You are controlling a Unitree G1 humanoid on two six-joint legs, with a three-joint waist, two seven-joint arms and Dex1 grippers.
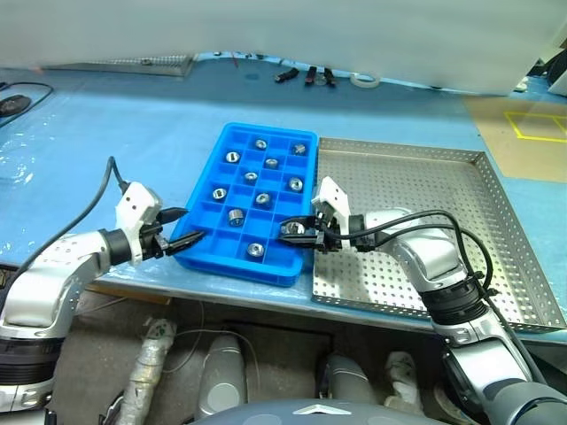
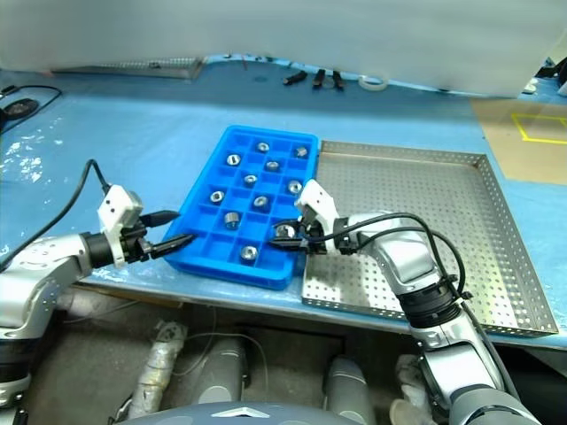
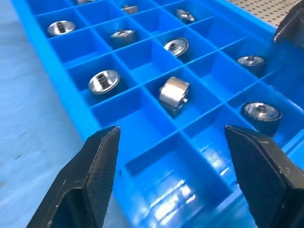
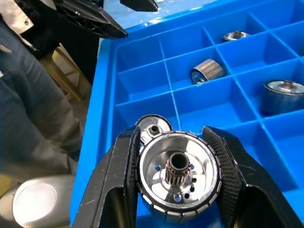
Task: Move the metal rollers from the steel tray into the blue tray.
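my right gripper point(image 4: 173, 183) fingers clamp a metal roller point(image 4: 178, 178) over blue tray point(image 1: 205, 177) near edge. left gripper point(image 1: 182, 229) fingers spread, empty. approx ten rollers already in compartments; steel tray point(image 1: 496, 221) looks cleared.

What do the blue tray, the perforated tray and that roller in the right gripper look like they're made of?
Blue tray: glossy moulded plastic, judging by its sheen. Steel tray: matte silver sheet metal, punched with holes. Metal roller in the right gripper: polished metal, mirror-bright, with a toothed hub.
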